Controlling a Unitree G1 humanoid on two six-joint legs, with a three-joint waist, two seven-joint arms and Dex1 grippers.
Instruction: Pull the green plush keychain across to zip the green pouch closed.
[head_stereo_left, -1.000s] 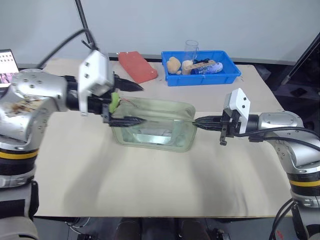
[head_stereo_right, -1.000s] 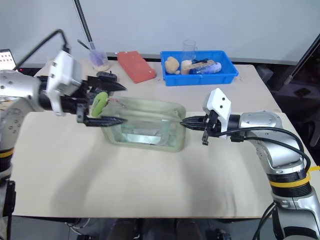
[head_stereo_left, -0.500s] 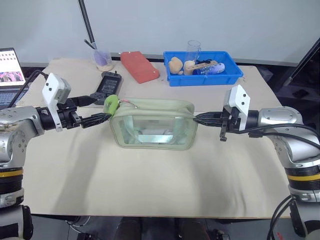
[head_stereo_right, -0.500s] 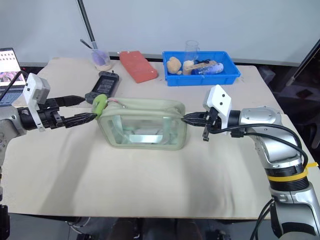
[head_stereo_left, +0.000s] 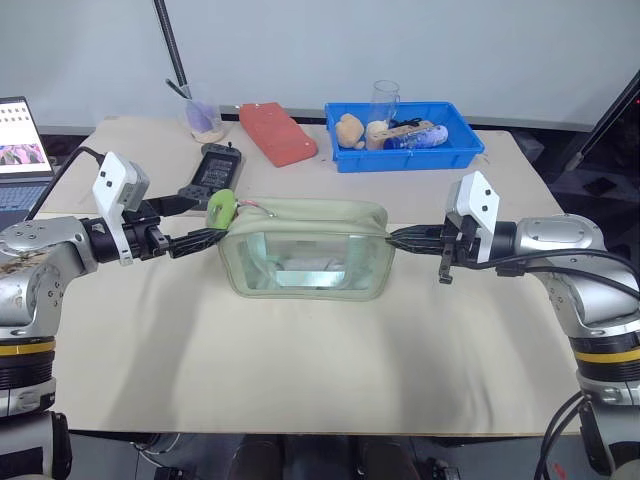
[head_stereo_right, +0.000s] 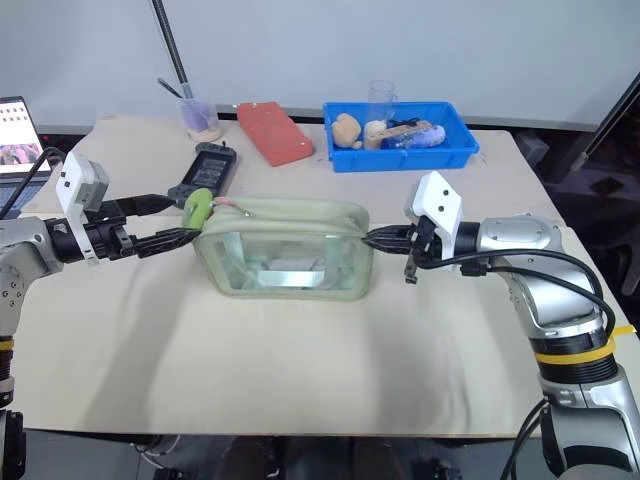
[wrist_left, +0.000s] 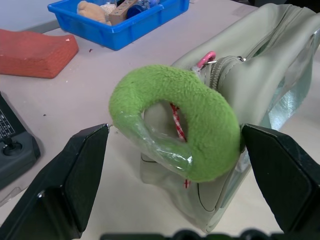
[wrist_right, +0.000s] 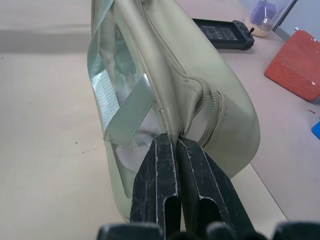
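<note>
The green pouch (head_stereo_left: 305, 250) stands upright in the middle of the table, and its top zipper looks drawn shut. The green plush keychain (head_stereo_left: 221, 207) hangs at the pouch's left end on a red cord. My left gripper (head_stereo_left: 210, 215) is open, with its fingers (wrist_left: 75, 185) on either side of the keychain (wrist_left: 185, 120). I cannot tell whether they touch it. My right gripper (head_stereo_left: 400, 237) is shut on the pouch's right end, and its fingers (wrist_right: 162, 185) pinch the fabric just below the zipper's end.
A black controller (head_stereo_left: 208, 170) lies just behind my left gripper. Further back stand a cup (head_stereo_left: 205, 118), a red case (head_stereo_left: 277, 132) and a blue bin (head_stereo_left: 405, 135) holding several items. A laptop (head_stereo_left: 22, 150) sits at the far left.
My left arm has dropped and swung out to the left, and its fingers now flank the keychain from the side. The pouch, tilted before, stands level. The right gripper has stayed in place.
</note>
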